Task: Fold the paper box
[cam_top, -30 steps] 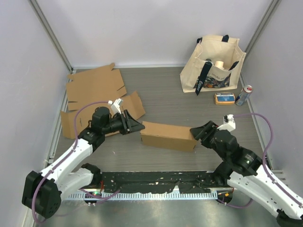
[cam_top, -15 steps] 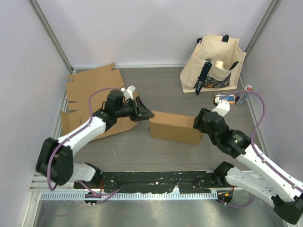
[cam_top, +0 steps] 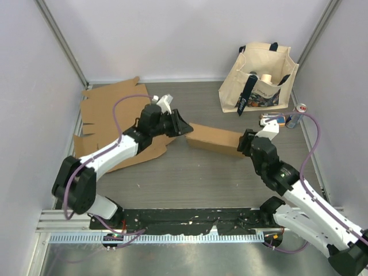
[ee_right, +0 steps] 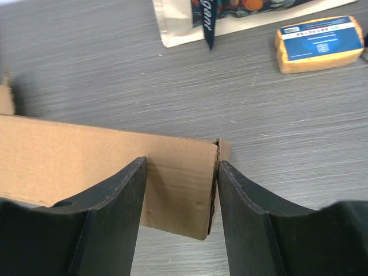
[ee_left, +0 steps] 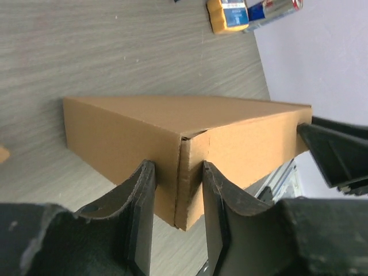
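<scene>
Left wrist view: your left gripper (ee_left: 177, 169) is pinching one end of the paper box (ee_left: 172, 115), with fingers pressing either side of the corner seam. The right gripper (ee_right: 181, 164) is clamping the opposite end. Gripping both ends is probably bracing the carton square at mid-table, just beside the flat cardboard sheets (cam_top: 115, 103). Its inside is hidden. Beyond, the tote bag (cam_top: 233, 86) is standing open, holding a pale roll (cam_top: 266, 77); its other contents are unclear.

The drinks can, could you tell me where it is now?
Top view: the can sits far right, beside the orange packet, just in front of the tote bag.
</scene>
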{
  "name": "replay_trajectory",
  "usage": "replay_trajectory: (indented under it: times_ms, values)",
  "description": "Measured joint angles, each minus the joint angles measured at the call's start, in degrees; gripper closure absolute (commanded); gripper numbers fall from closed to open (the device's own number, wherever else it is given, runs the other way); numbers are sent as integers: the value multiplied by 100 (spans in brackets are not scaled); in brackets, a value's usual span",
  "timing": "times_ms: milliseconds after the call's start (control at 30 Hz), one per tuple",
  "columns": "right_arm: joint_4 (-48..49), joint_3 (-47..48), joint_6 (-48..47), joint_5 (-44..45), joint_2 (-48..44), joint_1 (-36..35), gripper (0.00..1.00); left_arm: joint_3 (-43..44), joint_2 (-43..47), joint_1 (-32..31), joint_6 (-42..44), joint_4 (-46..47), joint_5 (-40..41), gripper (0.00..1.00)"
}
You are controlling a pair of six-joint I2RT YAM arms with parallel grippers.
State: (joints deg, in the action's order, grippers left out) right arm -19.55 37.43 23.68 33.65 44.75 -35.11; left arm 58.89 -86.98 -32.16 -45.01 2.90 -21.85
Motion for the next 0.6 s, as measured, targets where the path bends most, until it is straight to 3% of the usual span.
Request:
replay_trajectory:
  times_ms: [100,167,200,233,367,500,600]
  values:
    - [109,-409,118,-278,-658,-20,37,-894,710,-293,114,422,420,73]
    - [-26,-570,269,-466,-962,-20,32,-1392,1154,-531,205,413,538,64]
    - [-155,-629,358,-588,-1047,-20,29,-1707,1425,-667,247,328,575,56]
    - [-391,-680,505,-835,-1137,-33,22,-1910,1578,-752,267,186,584,41]
    - [-1161,-599,1143,-1961,-1279,-275,15,-2380,1974,-994,332,-1056,603,21]
    - [-2129,525,1582,-2212,-579,-337,8,-2024,2540,-1025,352,-1910,629,18]
    - [-2339,1504,1633,-2162,382,-153,7,-1224,2417,-962,328,-2214,625,24]
